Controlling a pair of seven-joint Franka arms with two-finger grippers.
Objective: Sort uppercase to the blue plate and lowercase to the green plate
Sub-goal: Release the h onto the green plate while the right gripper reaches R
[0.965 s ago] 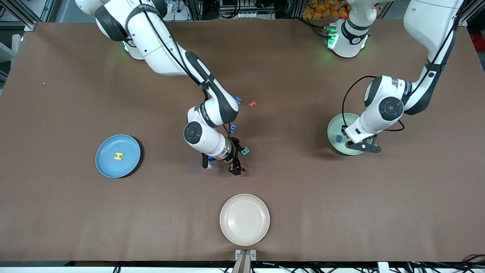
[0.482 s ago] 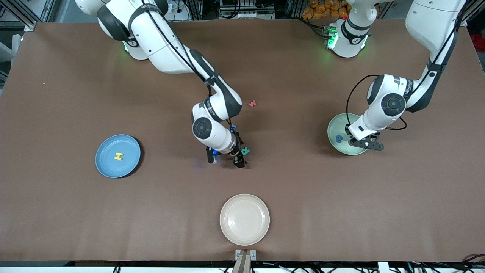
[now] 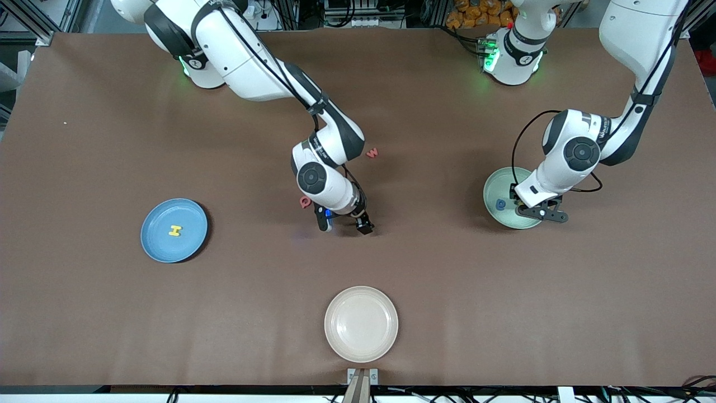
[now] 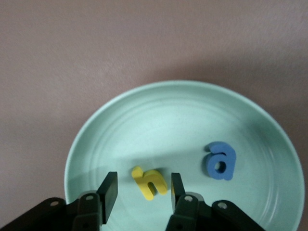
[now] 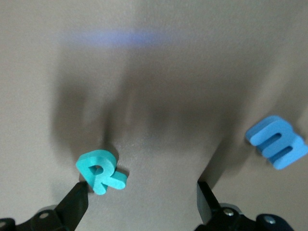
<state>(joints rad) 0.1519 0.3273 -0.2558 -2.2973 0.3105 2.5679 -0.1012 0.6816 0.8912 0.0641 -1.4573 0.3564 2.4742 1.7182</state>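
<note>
Letters on brown table [image 3: 168, 313]: yellow H [image 3: 175, 230] on blue plate [image 3: 159, 246], yellow h [image 4: 149, 182] and blue a [image 4: 220, 160] in green plate [image 4: 159, 110], the h between parted left gripper [image 4: 141, 192] fingers, teal R [image 5: 100, 172] beside wide-open right gripper [image 5: 143, 196].

Legible characters: yellow h [image 4: 149, 182] and blue a [image 4: 220, 160] in green plate [image 4: 120, 120]; teal R [image 5: 101, 172]; blue letter [image 5: 277, 142], possibly m.

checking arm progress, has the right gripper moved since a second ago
Yes. The right gripper has shifted toward the red w, away from the cream-white plate.
</note>
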